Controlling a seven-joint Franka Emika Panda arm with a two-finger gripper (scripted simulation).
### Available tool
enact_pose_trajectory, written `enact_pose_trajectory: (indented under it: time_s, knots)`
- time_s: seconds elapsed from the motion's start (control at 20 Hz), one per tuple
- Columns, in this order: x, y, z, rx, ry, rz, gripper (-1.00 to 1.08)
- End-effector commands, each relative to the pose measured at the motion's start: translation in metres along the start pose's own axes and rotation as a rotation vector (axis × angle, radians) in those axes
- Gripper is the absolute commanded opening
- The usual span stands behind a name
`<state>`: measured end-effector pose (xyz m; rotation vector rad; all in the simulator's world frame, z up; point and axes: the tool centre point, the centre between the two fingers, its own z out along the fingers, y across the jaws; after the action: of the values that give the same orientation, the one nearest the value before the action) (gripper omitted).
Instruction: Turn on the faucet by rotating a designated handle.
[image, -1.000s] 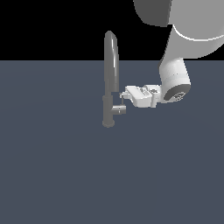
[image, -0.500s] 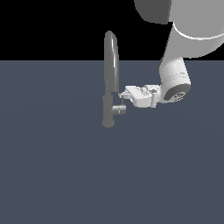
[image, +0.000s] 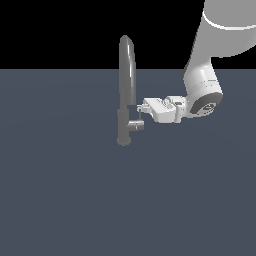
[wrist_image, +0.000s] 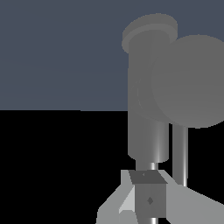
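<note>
One handle (image: 135, 125) just beside gripper (image: 140, 111)

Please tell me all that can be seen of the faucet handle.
The handle is a short grey metal stub that sticks sideways from the faucet low on its upright body, toward the exterior view's right. A thin pin rises from its end. The gripper meets that pin; whether the jaws clamp it cannot be told.

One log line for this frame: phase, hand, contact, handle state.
phase: at handle | hand: at the pin on the handle, grip unclear | faucet: upright | arm: reaching from exterior view's right
</note>
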<state>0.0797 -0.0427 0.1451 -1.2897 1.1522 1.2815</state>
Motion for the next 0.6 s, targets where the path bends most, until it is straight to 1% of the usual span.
enact_pose_trajectory:
  time_s: [0.0, 0.1, 0.2, 0.55]
  knots:
    - [-0.002, 0.005, 0.0, 0.0, 0.0, 0.0, -1.0]
    - [-0.004, 0.009, 0.0, 0.0, 0.0, 0.0, -1.0]
    - [-0.001, 0.006, 0.0, 0.004, 0.002, 0.001, -1.0]
    - [-0.001, 0.023, 0.0, 0.003, 0.001, 0.001, -1.0]
